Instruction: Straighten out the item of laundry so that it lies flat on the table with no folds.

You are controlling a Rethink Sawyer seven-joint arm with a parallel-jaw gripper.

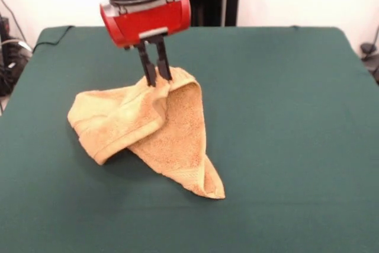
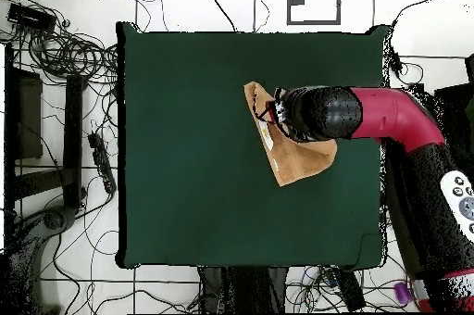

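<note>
The tan-orange terry towel [image 1: 160, 134] lies crumpled and folded on the dark green table [image 1: 284, 117], left of centre in the front view. One edge is lifted into a peak. My gripper [image 1: 157, 78] comes down from above and is shut on that peak, holding it well above the table. A folded lobe hangs to the left and a pointed corner trails toward the front. In the overhead view the towel [image 2: 294, 161] shows partly under the arm, and the gripper itself shows at the left tip of the arm's head [image 2: 319, 113].
The red and black arm [image 2: 407, 126] reaches in from the right of the overhead view. Cables and equipment [image 2: 65, 61] lie on the floor beyond the table's left edge.
</note>
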